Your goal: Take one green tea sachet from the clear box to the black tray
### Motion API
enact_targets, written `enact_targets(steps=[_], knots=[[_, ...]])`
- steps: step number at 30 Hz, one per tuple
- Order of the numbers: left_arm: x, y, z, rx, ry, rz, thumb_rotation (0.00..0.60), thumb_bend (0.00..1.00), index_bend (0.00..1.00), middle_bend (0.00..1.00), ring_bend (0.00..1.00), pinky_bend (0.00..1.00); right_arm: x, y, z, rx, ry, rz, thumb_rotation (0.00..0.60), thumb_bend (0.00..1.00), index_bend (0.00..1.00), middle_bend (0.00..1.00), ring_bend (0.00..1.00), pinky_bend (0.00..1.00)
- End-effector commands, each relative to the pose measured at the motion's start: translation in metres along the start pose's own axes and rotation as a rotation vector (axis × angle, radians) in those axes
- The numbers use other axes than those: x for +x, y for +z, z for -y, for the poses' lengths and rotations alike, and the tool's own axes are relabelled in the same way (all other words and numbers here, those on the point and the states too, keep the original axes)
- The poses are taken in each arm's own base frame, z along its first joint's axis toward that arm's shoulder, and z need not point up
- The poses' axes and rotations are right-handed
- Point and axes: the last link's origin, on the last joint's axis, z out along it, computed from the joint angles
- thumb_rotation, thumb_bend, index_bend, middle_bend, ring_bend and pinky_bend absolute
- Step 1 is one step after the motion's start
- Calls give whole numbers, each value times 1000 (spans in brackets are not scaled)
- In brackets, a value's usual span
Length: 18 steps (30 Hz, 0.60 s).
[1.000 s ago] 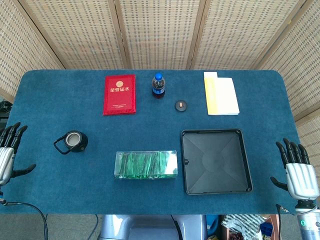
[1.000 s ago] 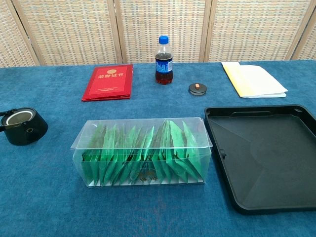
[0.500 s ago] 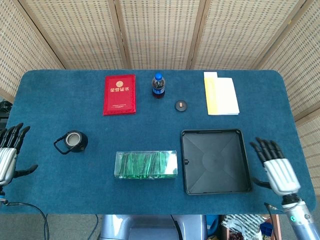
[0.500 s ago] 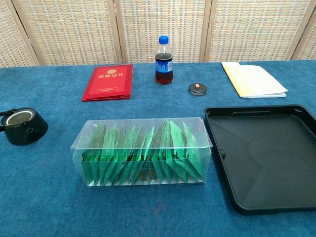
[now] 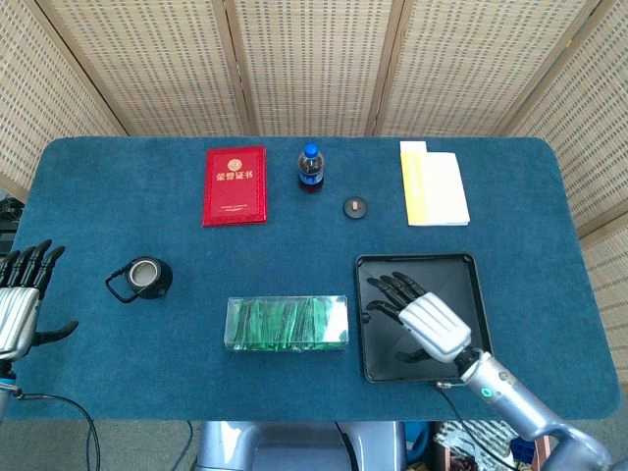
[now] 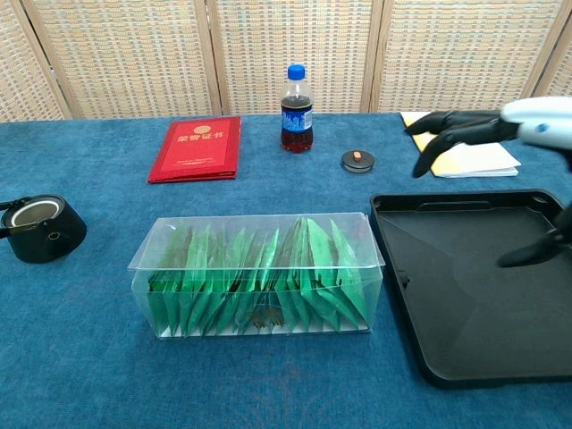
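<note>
Your count on the blue cloth table (image 5: 88,196): one clear plastic box (image 5: 287,323) packed with a row of upright green tea sachets (image 6: 259,277), too many and too overlapped to number; one square black plastic tray (image 5: 471,285) just beside the box at its 3 o'clock; one red booklet with gold lettering (image 5: 235,184); one small cola bottle with a blue cap (image 5: 310,169); one small round black disc (image 5: 354,206); one stack of yellow and white papers (image 5: 434,183); one black cup with a handle (image 5: 143,278). Your right hand (image 5: 417,316) hovers over the tray, fingers spread, holding nothing. Your left hand (image 5: 20,299) sits at the table's 9 o'clock edge, fingers also apart and empty. Every sachet is in the box; the tray holds none. Only the head view shows your left hand; the chest view shows the right hand (image 6: 487,130) from the side and the sachets as separate leaning packets.
</note>
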Motion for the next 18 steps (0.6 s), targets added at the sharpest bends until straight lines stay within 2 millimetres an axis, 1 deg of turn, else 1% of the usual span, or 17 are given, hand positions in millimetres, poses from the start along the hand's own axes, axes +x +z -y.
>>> enact_targets(steps=[1,5,7,9,12,18], knots=[[-1,1,0,2,2,1,600,99,0,0,0,0,-5,30,21,39,-11,17,600,0,274,119,0,0],[-2,2,0,7,5,6,600,99,0,0,0,0,-6,47,34,55,-14,19,600,0,274,130,11,0],[-1,2,1,12,4,4,600,99,0,0,0,0,-7,63,46,70,0,14,600,23,274,137,18,0],[-1,3,2,17,2,6,600,99,0,0,0,0,-10,71,54,66,31,17,600,50,274,141,21,0],[-1,5,4,24,-2,7,600,100,0,0,0,0,-14,79,65,75,54,33,600,59,274,144,23,0],[-1,6,5,33,-5,8,600,99,0,0,0,0,-22,91,76,84,38,42,600,62,274,154,32,0]])
